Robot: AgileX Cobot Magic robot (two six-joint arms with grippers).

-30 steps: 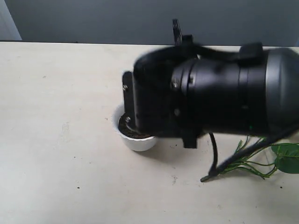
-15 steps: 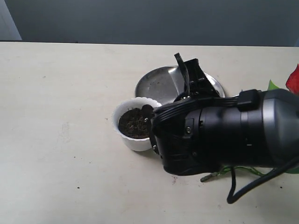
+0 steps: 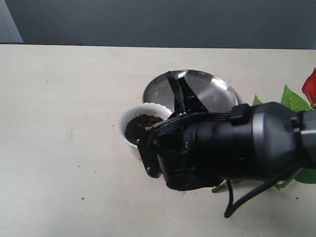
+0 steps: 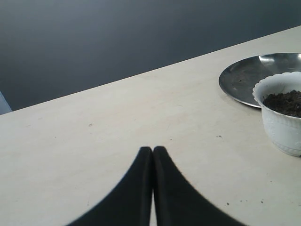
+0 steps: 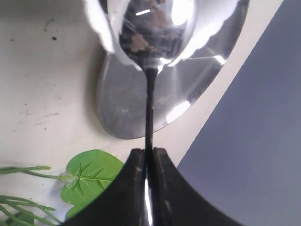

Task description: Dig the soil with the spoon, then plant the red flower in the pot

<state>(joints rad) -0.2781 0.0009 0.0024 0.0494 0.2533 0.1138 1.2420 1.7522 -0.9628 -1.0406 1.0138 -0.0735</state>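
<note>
My right gripper (image 5: 148, 149) is shut on the thin handle of the spoon (image 5: 149, 101). Its shiny bowl, smeared with bits of earth, hangs blurred in front of the white scalloped rim of the pot (image 5: 96, 26). In the exterior view the pot (image 3: 132, 144) holds dark soil (image 3: 138, 127), and the right arm (image 3: 222, 148) stands right against it, hiding the spoon. The red flower (image 3: 310, 86) lies at the far right with its green leaves (image 3: 290, 98). My left gripper (image 4: 153, 149) is shut with nothing in it, high over the table, well short of the pot (image 4: 280, 125).
A round steel plate (image 3: 210, 89) lies just behind the pot, also seen as the plate (image 4: 242, 77) and the plate (image 5: 124, 110) in the wrist views. A heart-shaped leaf (image 5: 91, 176) lies beside the right fingers. A dark wall bounds the table's far edge.
The right arm has dropped lower in the exterior view, uncovering the pot, its soil and the steel plate. The flower's red bloom now shows at the right edge.
</note>
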